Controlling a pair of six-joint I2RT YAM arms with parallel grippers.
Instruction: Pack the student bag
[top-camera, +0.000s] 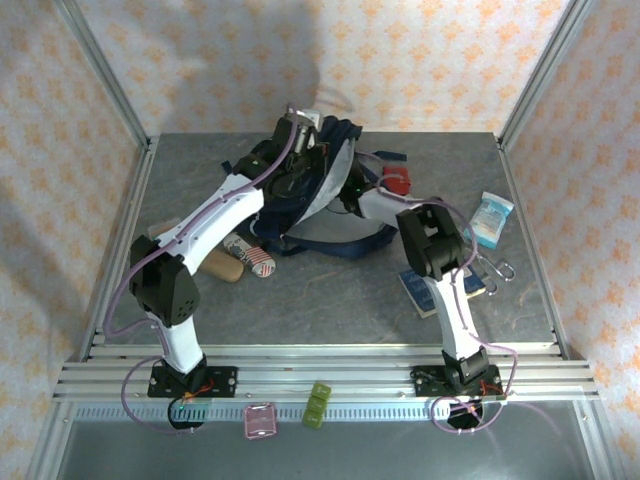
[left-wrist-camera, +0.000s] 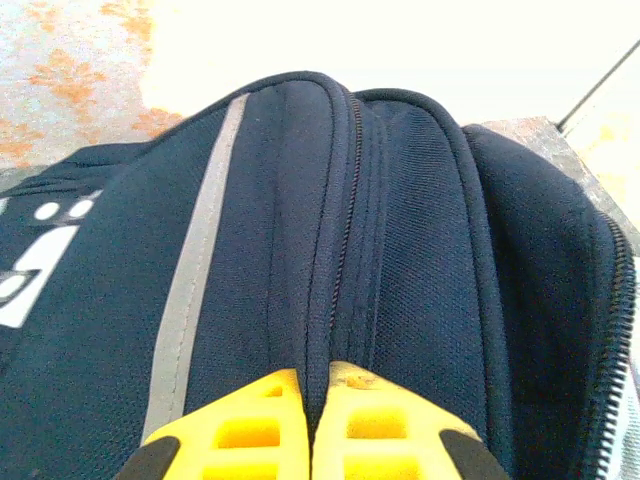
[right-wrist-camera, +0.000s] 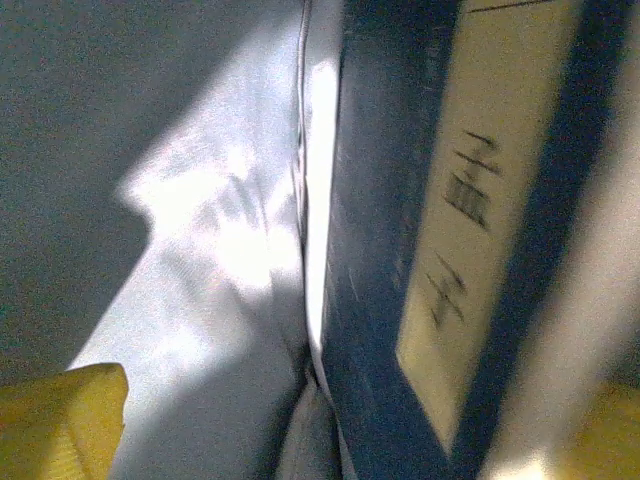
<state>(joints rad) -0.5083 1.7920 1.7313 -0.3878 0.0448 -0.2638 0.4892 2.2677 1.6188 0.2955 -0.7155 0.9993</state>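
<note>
- At the left of the surface (top-camera: 200, 190) you have a brown oblong item (top-camera: 222, 265) lying flat. A red-and-white striped item (top-camera: 256, 259) sits just beside it on the right, near the bag's left edge.
- On the near rail in front of the arm bases, a pink item (top-camera: 260, 420) and a green item (top-camera: 317, 405) lie close together without touching.
- Your left pincer (left-wrist-camera: 312, 435) is at the far top of the student bag (top-camera: 318, 185). Its yellow fingers (left-wrist-camera: 245, 435) are pressed together on a raised fold of navy fabric next to a zip line. A grey stripe (left-wrist-camera: 195, 290) runs along the fabric to their left.
- The student bag lies at the centre-far part of the surface, its mouth gaping, pale lining showing and dark straps trailing toward the near side.
- A red item (top-camera: 397, 181) sits just beside the bag on its right.
- Your right pincer (right-wrist-camera: 330, 440) is inside the bag with its fingers spread wide. The left finger (right-wrist-camera: 60, 425) stands clear of a labelled blue book (right-wrist-camera: 480, 200), which is on edge against the white lining (right-wrist-camera: 200, 230). You cannot tell whether the blurred right finger touches the book.
- A patterned book (top-camera: 425, 292) lies flat under the right arm. To its right lie metal clips (top-camera: 500, 268), and beyond them a pale blue packet (top-camera: 492, 220) near the right edge.
</note>
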